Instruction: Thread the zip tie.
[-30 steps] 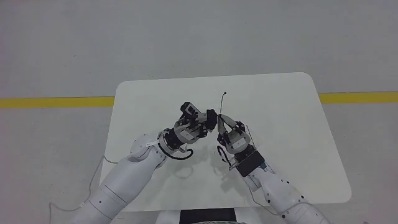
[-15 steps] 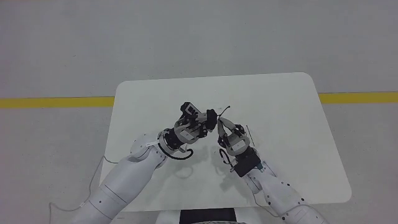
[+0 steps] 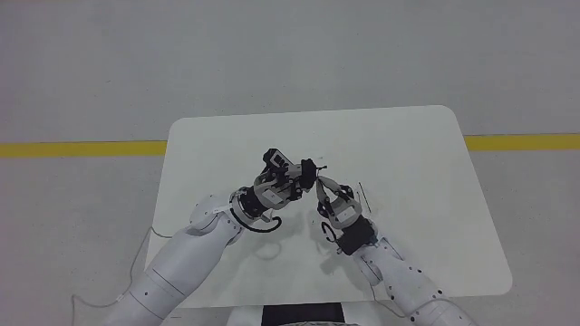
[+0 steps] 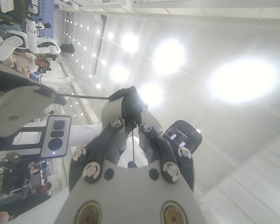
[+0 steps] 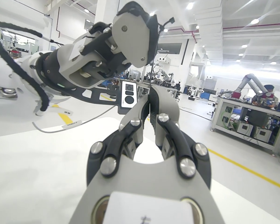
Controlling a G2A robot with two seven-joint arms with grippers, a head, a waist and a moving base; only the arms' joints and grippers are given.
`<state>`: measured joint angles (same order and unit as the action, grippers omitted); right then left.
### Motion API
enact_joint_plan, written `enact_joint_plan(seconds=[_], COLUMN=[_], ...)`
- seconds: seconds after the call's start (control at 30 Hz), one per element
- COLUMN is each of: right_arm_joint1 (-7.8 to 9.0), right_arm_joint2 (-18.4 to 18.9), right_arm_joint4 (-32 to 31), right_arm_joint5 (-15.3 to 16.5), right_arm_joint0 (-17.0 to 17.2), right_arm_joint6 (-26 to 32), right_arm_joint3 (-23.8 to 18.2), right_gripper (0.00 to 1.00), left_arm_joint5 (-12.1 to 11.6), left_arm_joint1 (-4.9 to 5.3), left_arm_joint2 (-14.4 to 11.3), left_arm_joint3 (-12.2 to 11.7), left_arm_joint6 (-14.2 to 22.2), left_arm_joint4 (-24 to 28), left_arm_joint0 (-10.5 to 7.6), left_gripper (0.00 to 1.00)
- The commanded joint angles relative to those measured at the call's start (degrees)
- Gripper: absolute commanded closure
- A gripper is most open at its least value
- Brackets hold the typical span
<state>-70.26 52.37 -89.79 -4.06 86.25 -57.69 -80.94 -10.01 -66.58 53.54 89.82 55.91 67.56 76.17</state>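
Over the middle of the worktop (image 3: 408, 145), the zip tie (image 3: 319, 169) has folded its free tip down low across the two grippers; a second ago it pointed at the far edge. The left gripper (image 3: 306, 174) stays clamped on the tie, and the right gripper (image 3: 323, 187), drawn slightly toward the near edge, pinches the strand just beside it. I'd say the tail is being bent toward the head but is not threaded yet.

light: bright, even overhead | glare: ceiling lamps (image 4: 243, 80) bloom white in left wrist view | edges: wrist views bowed
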Motion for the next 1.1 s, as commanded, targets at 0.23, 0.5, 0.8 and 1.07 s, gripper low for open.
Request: enact_joint_plan(seconds=[0.23, 0.5, 0.8, 1.07], right_arm_joint1=[-0.47, -0.83, -0.62, 1.53], right_arm_joint2=[-0.13, -0.20, 1.45, 9.85], right_arm_joint4=[-0.16, -0.12, 0.37, 2.27], right_arm_joint5=[0.22, 0.24, 0.56, 4.80], right_arm_joint0=[-0.46, -0.66, 0.92, 7.12], right_arm_joint6=[0.63, 0.83, 2.06, -0.22], right_arm_joint3=[1.52, 2.45, 2.60, -6.22], right_gripper=[1.00, 1.00, 0.00, 0.00], left_arm_joint5=[0.00, 0.00, 0.00, 0.00], left_arm_joint1=[0.00, 0.00, 0.00, 0.00], left_arm_joint2=[0.00, 0.00, 0.00, 0.00], left_arm_joint3=[0.00, 0.00, 0.00, 0.00], left_arm_joint6=[0.00, 0.00, 0.00, 0.00], left_arm_joint4=[0.00, 0.00, 0.00, 0.00], left_arm_joint0=[0.00, 0.00, 0.00, 0.00], left_gripper=[1.00, 1.00, 1.00, 1.00])
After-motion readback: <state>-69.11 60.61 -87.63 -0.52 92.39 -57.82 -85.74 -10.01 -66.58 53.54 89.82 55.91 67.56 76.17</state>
